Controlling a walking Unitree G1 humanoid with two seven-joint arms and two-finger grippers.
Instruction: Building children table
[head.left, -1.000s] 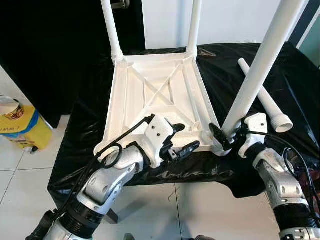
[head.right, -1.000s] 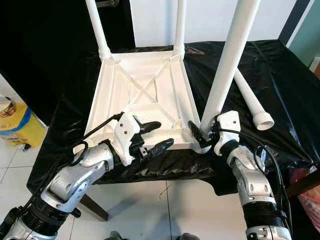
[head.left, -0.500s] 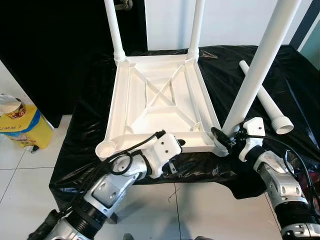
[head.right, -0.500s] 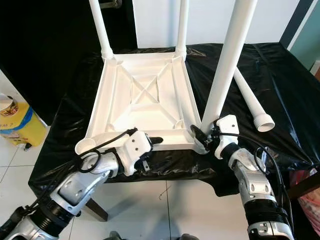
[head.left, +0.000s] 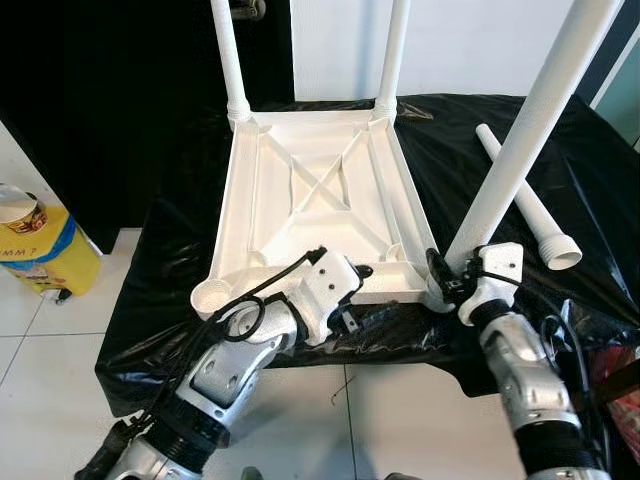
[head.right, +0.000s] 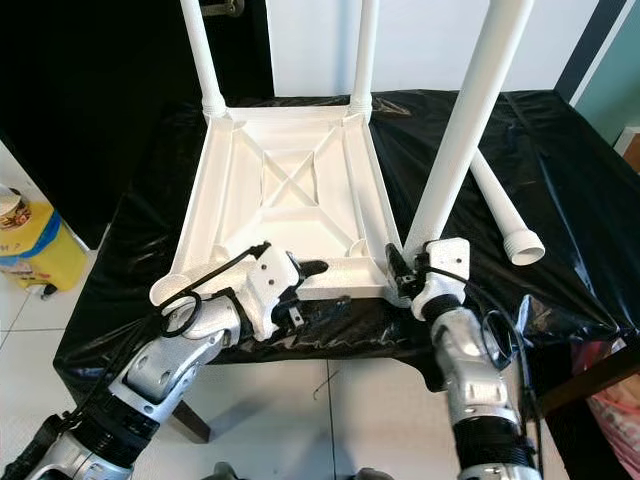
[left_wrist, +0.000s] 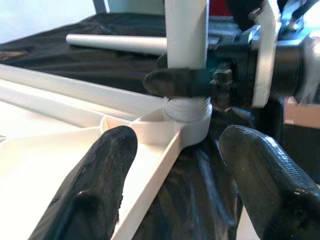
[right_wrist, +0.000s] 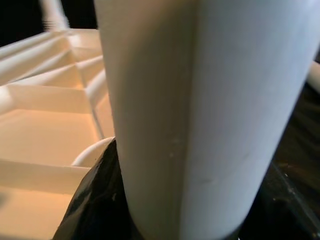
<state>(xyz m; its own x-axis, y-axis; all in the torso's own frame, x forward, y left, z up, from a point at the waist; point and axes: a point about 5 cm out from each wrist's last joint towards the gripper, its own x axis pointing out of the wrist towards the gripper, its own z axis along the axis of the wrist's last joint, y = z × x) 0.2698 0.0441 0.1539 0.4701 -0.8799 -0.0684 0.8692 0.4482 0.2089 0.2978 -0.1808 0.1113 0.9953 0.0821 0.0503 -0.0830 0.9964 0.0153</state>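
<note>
My right gripper (head.right: 408, 268) is pinched on the base of the third table leg (head.right: 460, 130), just above its corner socket (left_wrist: 187, 122) at five o'clock on the upturned white tabletop (head.right: 285, 190). In the right wrist view the leg stands hard against one black finger. The leg stands about upright, but I judge it not fully home.

My left gripper (head.right: 315, 290) hangs spread at the tabletop's near edge, at six o'clock, one finger (left_wrist: 97, 185) over the frame and the other off the rim, clasping nothing.

Two legs (head.left: 228, 55) already stand in the far corners, at eleven and twelve o'clock. The fourth leg (head.left: 528, 197) lies loose on the black plastic sheet (head.left: 590, 190) at two o'clock, well apart from the empty socket (head.left: 212, 296) at seven o'clock.

The risks as I judge them: pushing if the leg tilts could jam it crooked or lever the tabletop up. The sheet looks slick, and with my left gripper unclamped the whole frame could slide off the near edge.
</note>
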